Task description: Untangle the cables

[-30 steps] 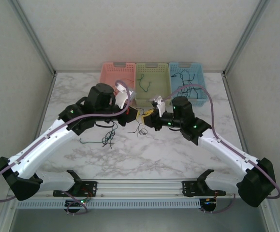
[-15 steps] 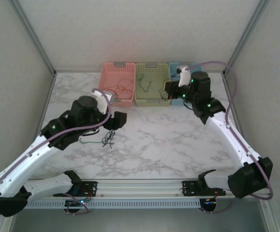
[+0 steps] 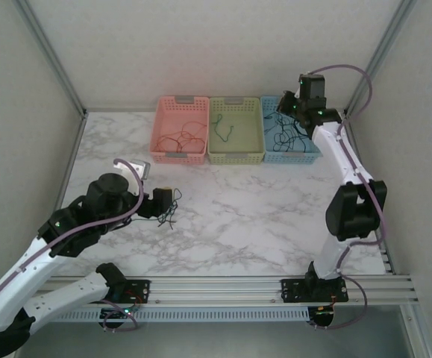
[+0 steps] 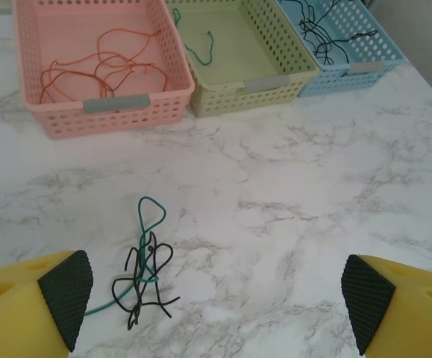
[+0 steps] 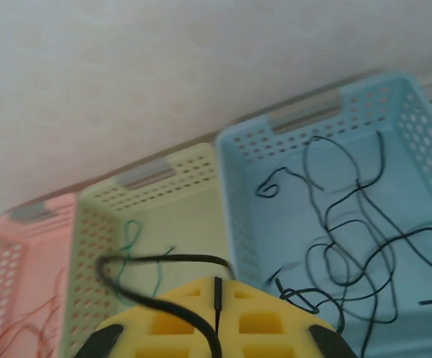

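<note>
Pinching a black cable (image 5: 163,259) above the baskets, with a tangle lying on the marble table (image 4: 290,171).
The right gripper (image 5: 216,292) is clamped tight on that cable, over the edge where the green basket (image 5: 178,216) meets the blue basket (image 5: 238,186), which holds more black cables (image 5: 350,246). The left gripper (image 4: 216,298) stands spread wide and holds nothing. A knot of green and black cables (image 4: 145,276) lies on the marble just ahead of its left pad. Red cables (image 4: 100,67) lie in the pink basket (image 4: 111,112).

Open marble tabletop (image 3: 260,216) spans the centre. Three baskets (image 3: 235,156) line its far edge; a wire tangle (image 4: 142,272) lies front-left.
</note>
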Controlling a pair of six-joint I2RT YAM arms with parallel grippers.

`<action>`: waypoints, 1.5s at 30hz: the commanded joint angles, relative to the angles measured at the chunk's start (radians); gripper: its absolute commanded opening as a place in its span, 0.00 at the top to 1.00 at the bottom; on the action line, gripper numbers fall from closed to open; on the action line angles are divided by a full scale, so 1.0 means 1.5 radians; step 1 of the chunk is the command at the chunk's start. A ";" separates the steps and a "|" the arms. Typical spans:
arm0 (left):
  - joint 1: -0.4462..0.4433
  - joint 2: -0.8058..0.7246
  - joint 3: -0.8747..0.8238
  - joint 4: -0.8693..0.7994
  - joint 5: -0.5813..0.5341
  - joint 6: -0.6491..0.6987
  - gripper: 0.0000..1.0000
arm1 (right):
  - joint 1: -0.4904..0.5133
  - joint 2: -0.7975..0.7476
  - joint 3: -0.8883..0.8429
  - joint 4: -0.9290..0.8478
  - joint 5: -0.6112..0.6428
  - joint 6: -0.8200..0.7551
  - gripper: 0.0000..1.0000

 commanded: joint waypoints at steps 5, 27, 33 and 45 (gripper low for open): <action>0.010 -0.032 -0.075 -0.007 -0.041 -0.110 0.10 | -0.021 0.090 0.074 -0.059 0.067 0.046 0.89; 0.118 0.084 -0.326 0.217 0.077 -0.297 0.13 | 0.220 -0.261 -0.358 0.011 -0.155 -0.025 0.41; 0.170 0.179 -0.344 0.326 0.136 -0.279 0.22 | 0.302 -0.326 -0.477 0.057 -0.179 0.011 0.45; 0.208 0.313 -0.328 0.412 0.169 -0.255 0.43 | 0.326 -0.368 -0.555 0.070 -0.166 0.024 0.48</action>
